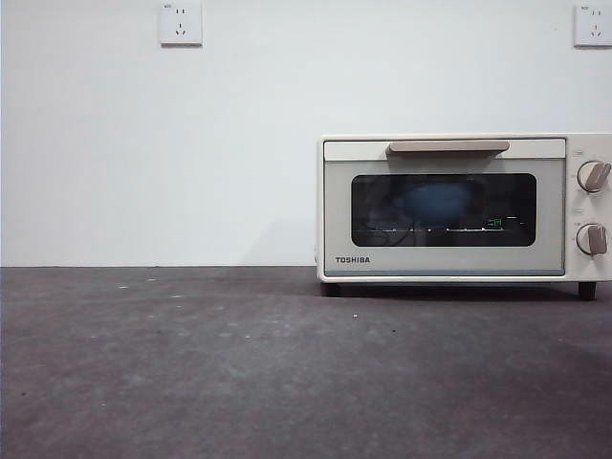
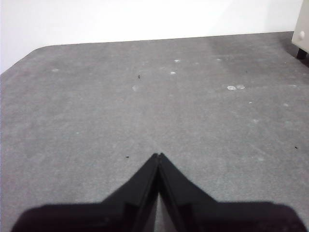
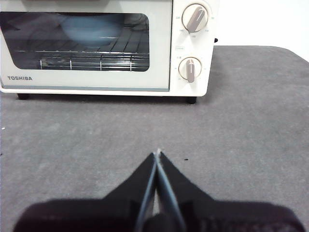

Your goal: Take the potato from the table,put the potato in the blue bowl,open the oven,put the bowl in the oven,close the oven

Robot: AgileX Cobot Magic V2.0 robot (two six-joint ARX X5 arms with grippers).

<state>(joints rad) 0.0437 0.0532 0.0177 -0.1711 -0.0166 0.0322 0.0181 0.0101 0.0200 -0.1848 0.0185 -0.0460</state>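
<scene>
The cream-white Toshiba oven (image 1: 459, 210) stands at the right of the table (image 1: 239, 373) with its door shut. Through the dark glass the blue bowl (image 1: 435, 201) shows on the rack inside, also seen in the right wrist view as the blue bowl (image 3: 91, 26). The potato is out of view. My right gripper (image 3: 158, 155) is shut and empty above the table in front of the oven (image 3: 106, 48). My left gripper (image 2: 158, 156) is shut and empty over bare table (image 2: 145, 96), away from the oven's foot (image 2: 301, 52).
A white wall with two sockets (image 1: 181, 23) stands behind the table. The oven's tan handle (image 1: 448, 146) and two knobs (image 1: 593, 176) face forward. The table's rounded far corner shows in the left wrist view.
</scene>
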